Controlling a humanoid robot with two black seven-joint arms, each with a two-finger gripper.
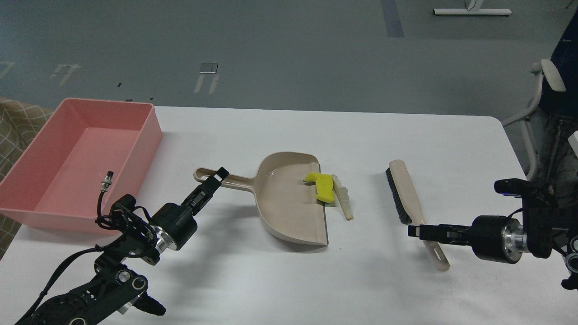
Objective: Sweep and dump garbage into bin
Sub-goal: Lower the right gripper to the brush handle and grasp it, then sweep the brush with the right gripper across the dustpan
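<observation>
The yellow notched chunk lies on the front lip of the beige dustpan. The pale bread slice lies on the table just right of that lip, touching the chunk. The pink bin stands at the far left and looks empty. My left gripper sits on the dustpan's handle, its fingers close on either side of it. My right gripper reaches in from the right, low over the handle of the black-bristled brush. Its dark fingers cannot be told apart.
The white table ends at the right near an office chair. A checked cloth shows at the left behind the bin. A loose cable plug sticks up from my left wrist.
</observation>
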